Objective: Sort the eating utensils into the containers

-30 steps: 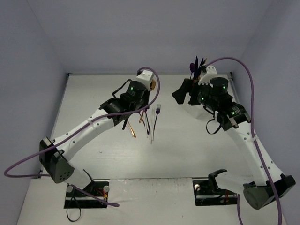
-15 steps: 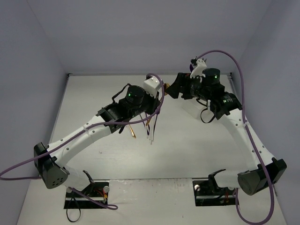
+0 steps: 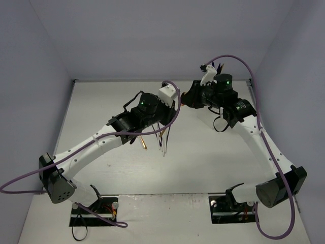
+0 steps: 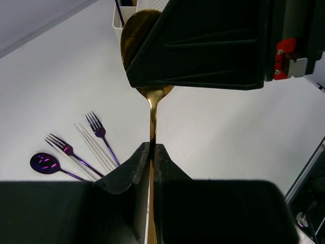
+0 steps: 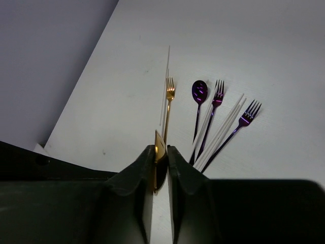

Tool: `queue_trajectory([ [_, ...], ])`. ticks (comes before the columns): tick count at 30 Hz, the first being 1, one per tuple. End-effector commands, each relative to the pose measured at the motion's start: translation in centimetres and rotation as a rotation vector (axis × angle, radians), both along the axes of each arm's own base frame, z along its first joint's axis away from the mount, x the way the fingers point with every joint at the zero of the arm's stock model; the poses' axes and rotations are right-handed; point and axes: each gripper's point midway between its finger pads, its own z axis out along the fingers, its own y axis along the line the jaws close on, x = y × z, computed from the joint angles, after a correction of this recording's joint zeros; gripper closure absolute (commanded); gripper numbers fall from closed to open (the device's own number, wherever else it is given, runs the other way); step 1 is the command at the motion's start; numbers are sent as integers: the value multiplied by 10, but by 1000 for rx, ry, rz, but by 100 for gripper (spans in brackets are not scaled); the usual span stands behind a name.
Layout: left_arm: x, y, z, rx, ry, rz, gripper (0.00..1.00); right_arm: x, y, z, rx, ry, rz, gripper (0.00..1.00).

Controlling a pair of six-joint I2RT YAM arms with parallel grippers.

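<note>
My left gripper (image 4: pixel 152 147) is shut on the handle of a gold spoon (image 4: pixel 151 109), which it holds above the table. The spoon's bowl (image 4: pixel 136 30) reaches up behind the black body of my right gripper (image 5: pixel 161 150). That gripper is shut on the bowl (image 5: pixel 159 145), seen edge-on between its fingers. In the top view the two grippers meet at mid-table (image 3: pixel 180 99). The containers (image 3: pixel 217 68), with dark purple utensils sticking out, stand at the back behind the right arm. A white container corner (image 4: pixel 122 18) shows in the left wrist view.
On the table lie a gold fork (image 5: pixel 169 99), a purple spoon (image 5: pixel 199 91), two purple forks (image 5: pixel 218 94) (image 5: pixel 249 114) and clear white utensils (image 5: pixel 223 129). In the top view this pile (image 3: pixel 163 140) lies under the left arm. The table's left edge (image 5: pixel 76 96) runs along a grey wall.
My right gripper swung left from the containers to the left gripper and shut on the spoon's bowl. The left arm carried the gold spoon slightly right toward it.
</note>
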Motion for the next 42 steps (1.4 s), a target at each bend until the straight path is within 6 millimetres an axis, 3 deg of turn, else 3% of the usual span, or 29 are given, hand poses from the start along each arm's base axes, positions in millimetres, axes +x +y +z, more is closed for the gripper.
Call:
queue_trajectory([
  [1,0,-13,36,-88,-83,-38,100,10,1,25,16,-113,-3,100],
  [4,2,-11,27,-76,-67,-19,99,12,-2,26,1,-128,-17,100],
  [5,4,-10,24,-71,-64,-6,95,13,-4,26,-7,-134,-28,100],
  [10,12,4,9,-41,-48,76,56,28,-23,33,-68,-195,-104,100],
  [13,20,21,-4,-18,-22,154,35,47,-46,38,-146,-249,-194,100],
  [20,28,80,-53,22,116,333,8,101,-108,51,-301,-315,-428,100],
  [26,20,137,-95,82,224,457,3,146,-152,65,-389,-352,-563,100],
  [32,12,186,-120,121,270,556,3,185,-173,77,-509,-408,-631,100],
  [37,8,207,-128,155,267,584,3,210,-178,73,-589,-435,-642,100],
  [42,7,210,-133,182,268,573,3,228,-182,62,-628,-435,-652,100],
])
